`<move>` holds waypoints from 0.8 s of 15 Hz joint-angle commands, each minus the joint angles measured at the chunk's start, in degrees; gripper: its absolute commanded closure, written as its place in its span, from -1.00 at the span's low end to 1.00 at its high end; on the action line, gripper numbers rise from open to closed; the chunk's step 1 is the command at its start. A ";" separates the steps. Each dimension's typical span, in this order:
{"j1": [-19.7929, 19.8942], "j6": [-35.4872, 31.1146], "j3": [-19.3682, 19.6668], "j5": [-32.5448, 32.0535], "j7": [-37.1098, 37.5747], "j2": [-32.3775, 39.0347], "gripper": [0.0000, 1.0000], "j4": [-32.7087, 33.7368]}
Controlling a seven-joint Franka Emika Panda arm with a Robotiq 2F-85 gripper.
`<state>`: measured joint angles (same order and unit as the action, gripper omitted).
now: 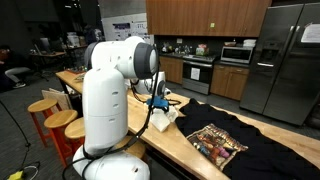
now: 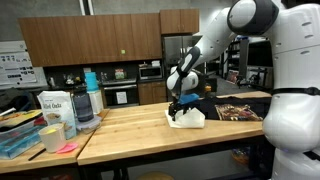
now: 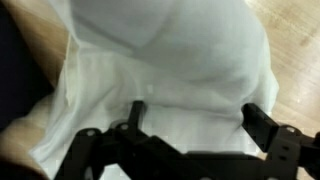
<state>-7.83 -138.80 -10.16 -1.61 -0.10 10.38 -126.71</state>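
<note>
A crumpled white cloth (image 2: 190, 119) lies on the wooden table (image 2: 130, 135); it also shows in an exterior view (image 1: 166, 118) and fills the wrist view (image 3: 170, 60). My gripper (image 3: 200, 118) is open and points down at the cloth, with both black fingers spread wide and cloth between them. In both exterior views the gripper (image 1: 160, 102) (image 2: 180, 108) sits right at the top of the cloth. Whether the fingertips press on it I cannot tell.
A black T-shirt with a coloured print (image 1: 222, 142) (image 2: 238, 111) lies on the table beside the cloth. A white tub (image 2: 53, 107), a blue jug (image 2: 90, 97) and clutter stand at one table end. Round stools (image 1: 50, 108) stand by the table.
</note>
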 commanded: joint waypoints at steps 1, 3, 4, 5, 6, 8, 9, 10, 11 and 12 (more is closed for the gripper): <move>1.04 -0.33 -1.59 6.99 -12.73 3.80 -1.00 4.50; 1.11 0.79 -2.54 9.41 -18.06 5.25 -1.00 6.63; 1.18 1.53 -3.11 10.39 -20.62 6.12 -1.00 7.97; 1.31 2.11 -3.77 11.46 -23.05 6.83 -1.00 8.91; 1.41 3.17 -4.40 12.34 -25.21 7.58 -1.00 10.05; 1.28 5.69 -5.12 12.74 -27.88 9.06 -1.00 12.28; 0.96 7.11 -5.28 11.97 -28.48 9.38 -1.00 13.30; 0.73 8.14 -5.66 11.57 -29.42 8.82 -1.00 13.46; 0.22 8.90 -5.98 10.64 -29.90 7.26 -1.00 12.78; -0.27 9.42 -6.19 9.62 -30.34 6.31 -1.00 12.63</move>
<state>-7.69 -132.12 -15.22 9.47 -28.00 18.53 -114.52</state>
